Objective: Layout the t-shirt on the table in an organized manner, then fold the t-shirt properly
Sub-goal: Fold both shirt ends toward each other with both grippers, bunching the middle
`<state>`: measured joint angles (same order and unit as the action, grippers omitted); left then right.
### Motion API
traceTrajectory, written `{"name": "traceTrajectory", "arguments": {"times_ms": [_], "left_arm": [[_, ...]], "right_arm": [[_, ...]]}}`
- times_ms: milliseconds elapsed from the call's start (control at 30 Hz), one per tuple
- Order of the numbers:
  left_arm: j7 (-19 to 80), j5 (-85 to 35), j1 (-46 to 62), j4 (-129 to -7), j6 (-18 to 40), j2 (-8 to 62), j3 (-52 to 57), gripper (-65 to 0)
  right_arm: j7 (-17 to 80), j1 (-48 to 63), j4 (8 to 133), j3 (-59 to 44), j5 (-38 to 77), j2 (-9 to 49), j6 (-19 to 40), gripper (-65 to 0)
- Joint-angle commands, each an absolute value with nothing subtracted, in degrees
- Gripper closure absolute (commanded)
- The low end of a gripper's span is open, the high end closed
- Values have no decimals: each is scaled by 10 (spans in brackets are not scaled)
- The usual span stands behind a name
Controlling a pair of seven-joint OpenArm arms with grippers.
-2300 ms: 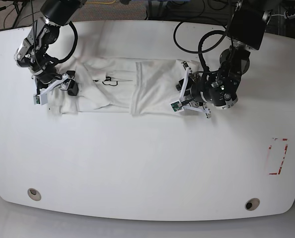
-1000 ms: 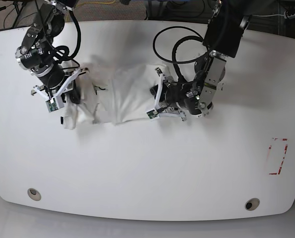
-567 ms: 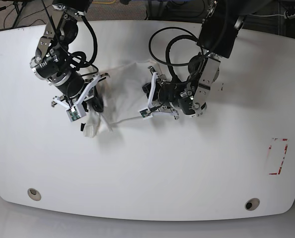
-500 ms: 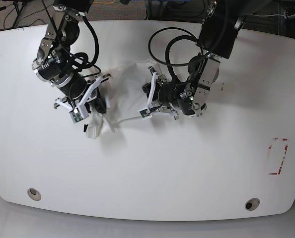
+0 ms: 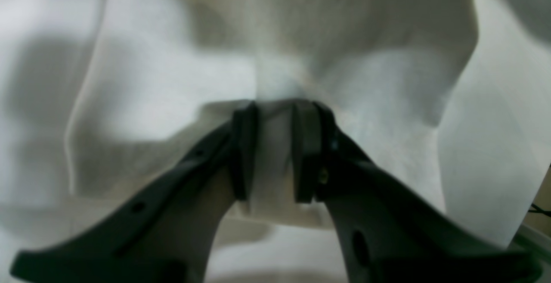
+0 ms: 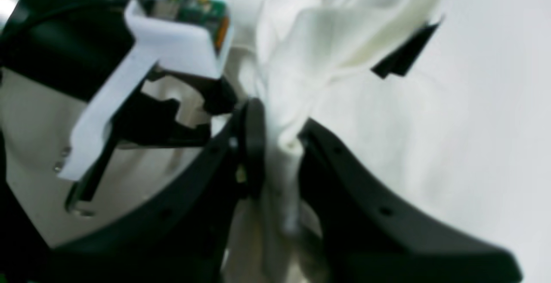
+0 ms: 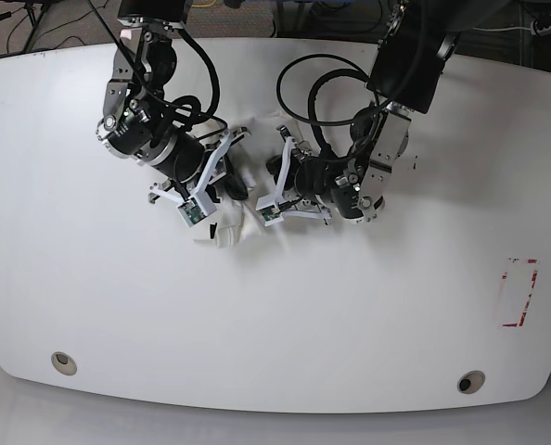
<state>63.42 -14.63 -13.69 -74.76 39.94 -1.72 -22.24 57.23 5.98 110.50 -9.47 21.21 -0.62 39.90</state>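
on the white table (image 7: 285, 324), the white t-shirt (image 7: 243, 153) lies between the two arms. the right pincer (image 6: 282, 136) pinches a fold of it. the left pincer (image 5: 275, 106) is on the shirt too, its tips a bit apart; i can't tell if it grips. the right one should bring its fold toward the left one.

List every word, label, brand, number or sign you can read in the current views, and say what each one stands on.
No readable text in any view.
T-shirt: no lettering shows on the visible cloth.
Black tag: no writing can be made out on it.
Red-and-white tape marks on the table: no legible words; too small to tell whether anything is printed there.
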Motion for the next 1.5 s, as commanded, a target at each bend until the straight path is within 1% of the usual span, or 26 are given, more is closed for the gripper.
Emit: {"name": "traceTrajectory", "arguments": {"times_ms": [0, 100, 167, 233, 300, 367, 433, 567, 667, 767, 967, 1033, 1200, 1300, 1467], "left_arm": [[671, -107, -140, -743, 394, -13, -223, -126], [671, -108, -140, -743, 394, -13, -223, -126], [671, -108, -140, -744, 394, -13, -223, -126], [671, -108, -140, -745, 394, -13, -223, -126], [671, -108, -139, -745, 394, -13, -222, -126], [671, -108, -139, -746, 394, -13, -222, -126], [671, -108, -139, -746, 394, -13, -222, -126], [671, -109, -138, -747, 396, -13, -222, -126], [671, -110, -138, -748, 398, -13, -221, -126], [671, -111, -137, -757, 399, -13, -217, -126], [671, -112, -136, -803, 400, -18, -167, -132], [671, -118, -132, -820, 400, -22, -151, -164], [668, -145, -120, -853, 400, -22, -89, -267], [663, -171, -109, -869, 400, -21, -44, -296], [667, -229, -97, -897, 400, -10, 10, -301]], "right_arm": [[557, 53, 1105, -90, 225, -5, 400, 0], [557, 53, 1097, -87, 225, -5, 400, -2], [557, 53, 1092, -87, 225, -5, 400, -17], [557, 53, 1091, -87, 225, -5, 400, -63], [557, 54, 1091, -87, 225, -5, 400, -143], [557, 55, 1091, -87, 225, -7, 400, -205], [557, 57, 1091, -86, 225, -9, 400, -252], [557, 58, 1091, -86, 225, -27, 400, -314], [556, 58, 1091, -86, 225, -29, 400, -341], [556, 57, 1091, -87, 225, -29, 400, -358], [556, 57, 1093, -89, 225, -21, 400, -357], [556, 57, 1094, -89, 225, -15, 400, -357], [556, 57, 1094, -89, 225, -11, 400, -357], [556, 57, 1095, -89, 225, -11, 400, -357], [556, 57, 1094, -89, 225, -11, 400, -357]]}}
